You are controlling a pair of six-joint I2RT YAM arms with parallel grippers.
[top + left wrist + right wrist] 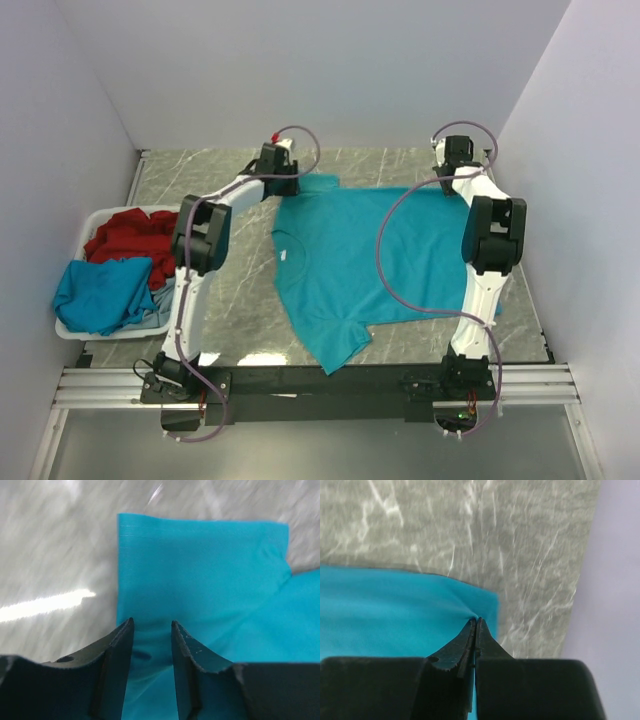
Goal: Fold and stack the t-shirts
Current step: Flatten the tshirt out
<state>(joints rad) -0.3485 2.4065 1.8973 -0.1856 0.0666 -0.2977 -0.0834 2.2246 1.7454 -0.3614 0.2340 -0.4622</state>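
A teal-blue t-shirt lies spread flat on the marble table, with its collar on the left. My left gripper is at the shirt's far left sleeve. In the left wrist view the gripper is open, jaws apart just above the sleeve cloth. My right gripper is at the shirt's far right corner. In the right wrist view the gripper is shut, pinching the cloth near its corner. More t-shirts lie heaped in the basket: red, teal-blue and pale blue.
A white plastic basket stands at the table's left edge. Pale walls close in the table on the left, back and right. A metal rail with both arm bases runs along the near edge. Bare marble shows between basket and shirt.
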